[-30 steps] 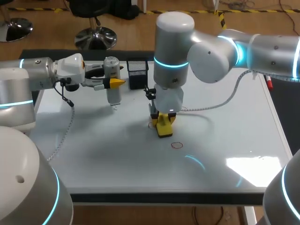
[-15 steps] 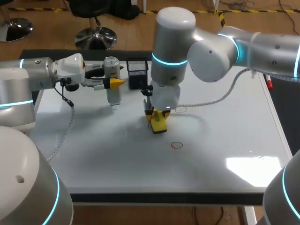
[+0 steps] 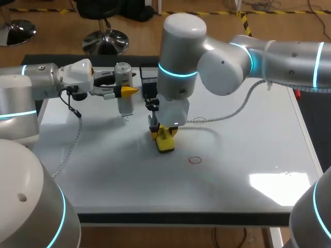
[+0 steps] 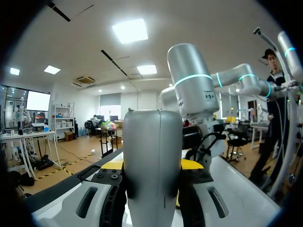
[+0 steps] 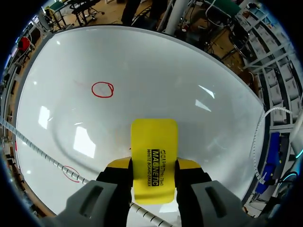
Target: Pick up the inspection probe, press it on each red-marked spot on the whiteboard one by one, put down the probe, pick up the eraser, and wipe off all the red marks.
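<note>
Eraser (image 3: 165, 143) leftward, within right end effector (image 5: 154, 166)

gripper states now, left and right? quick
Left gripper: closed, holding the inspection probe.
Right gripper: closed, holding the yellow eraser.

Black lettering (image 5: 155, 168) in three short lines runs lengthwise down the back of the yellow whiteboard eraser (image 5: 154, 132), which is clamped in the right gripper (image 5: 154, 164). It is the only print visible on the eraser.
</note>
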`<state>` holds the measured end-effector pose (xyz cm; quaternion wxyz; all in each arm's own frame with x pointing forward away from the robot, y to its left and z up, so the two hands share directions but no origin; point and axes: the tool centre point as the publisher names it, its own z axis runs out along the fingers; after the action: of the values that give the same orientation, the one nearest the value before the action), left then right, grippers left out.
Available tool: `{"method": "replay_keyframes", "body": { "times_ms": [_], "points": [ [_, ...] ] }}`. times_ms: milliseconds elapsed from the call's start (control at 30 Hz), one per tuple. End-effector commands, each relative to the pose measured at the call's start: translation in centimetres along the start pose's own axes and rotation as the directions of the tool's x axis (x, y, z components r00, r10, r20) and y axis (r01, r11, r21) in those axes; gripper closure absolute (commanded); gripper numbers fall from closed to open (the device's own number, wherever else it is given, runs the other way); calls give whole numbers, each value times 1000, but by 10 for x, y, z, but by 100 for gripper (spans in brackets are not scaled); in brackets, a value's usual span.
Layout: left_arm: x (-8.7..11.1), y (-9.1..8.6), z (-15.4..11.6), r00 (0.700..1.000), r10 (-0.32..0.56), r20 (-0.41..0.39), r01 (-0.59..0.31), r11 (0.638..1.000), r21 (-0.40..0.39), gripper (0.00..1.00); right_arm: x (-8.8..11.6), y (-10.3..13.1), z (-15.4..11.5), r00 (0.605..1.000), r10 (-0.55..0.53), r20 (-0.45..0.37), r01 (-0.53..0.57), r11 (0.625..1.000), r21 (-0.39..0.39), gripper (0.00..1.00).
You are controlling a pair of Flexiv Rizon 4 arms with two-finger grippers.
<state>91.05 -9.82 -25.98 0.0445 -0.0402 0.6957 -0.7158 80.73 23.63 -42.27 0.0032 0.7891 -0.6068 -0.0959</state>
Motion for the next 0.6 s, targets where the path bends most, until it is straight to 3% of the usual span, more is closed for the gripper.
{"method": "replay_keyframes", "body": {
  "times_ms": [33, 600],
  "points": [
    [0, 0, 0, 1000, 1, -1, -1, 1000, 2, 100, -1, -3, 8, 1000, 3, -6, -3, 1000, -12, 100],
    [0, 0, 0, 1000, 1, -1, -1, 1000, 2, 100, 22, 4, 25, 999, 36, -20, -37, 997, -65, 100]
  ]
}}
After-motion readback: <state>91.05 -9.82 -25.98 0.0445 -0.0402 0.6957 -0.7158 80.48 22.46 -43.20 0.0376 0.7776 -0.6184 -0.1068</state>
